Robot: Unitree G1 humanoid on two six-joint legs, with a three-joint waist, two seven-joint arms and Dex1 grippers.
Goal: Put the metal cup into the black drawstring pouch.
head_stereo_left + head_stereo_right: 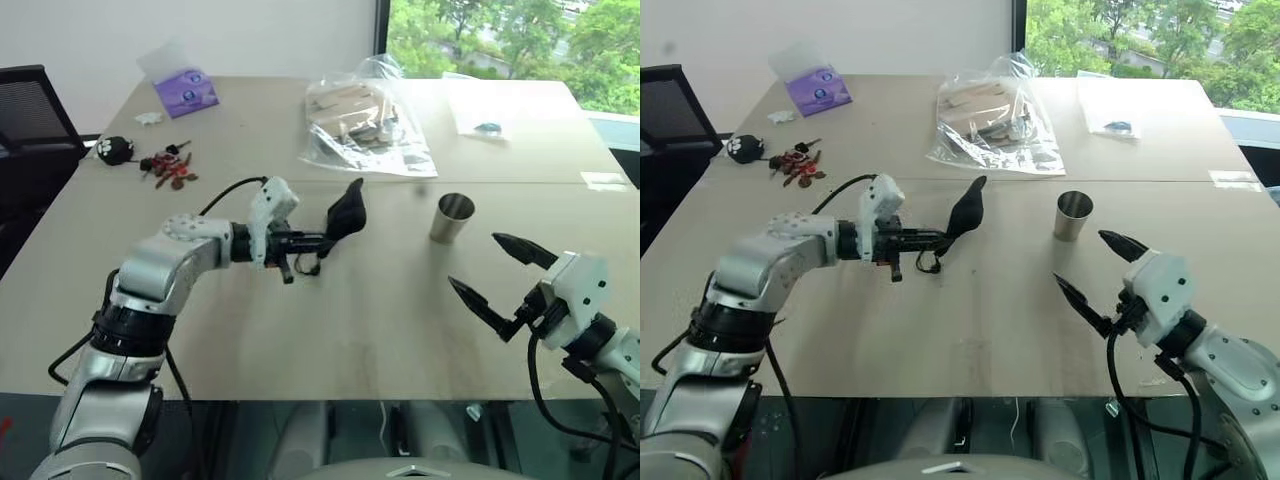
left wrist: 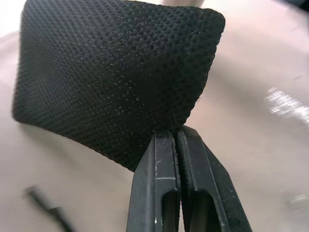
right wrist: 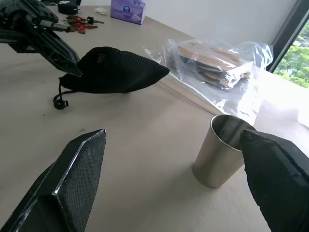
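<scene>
From the head camera: the left gripper has its fingers pinched tight on one edge of the black pouch, holding it up off the table so it sticks up like a little flag. My guess is it's lifted so the mouth can be opened for loading. The metal cup stands upright on the table, well apart from the pouch, open end up. The right gripper hovers near the cup with its fingers spread wide, holding nothing.

Left wrist cam: the two fingers are closed flat together on the mesh fabric, with a bit of cord dangling below.

Right wrist cam: the cup sits between the spread fingertips but farther out, so it looks lined up for a grab, not touching yet. A clear bag of stuff lies behind it.
</scene>
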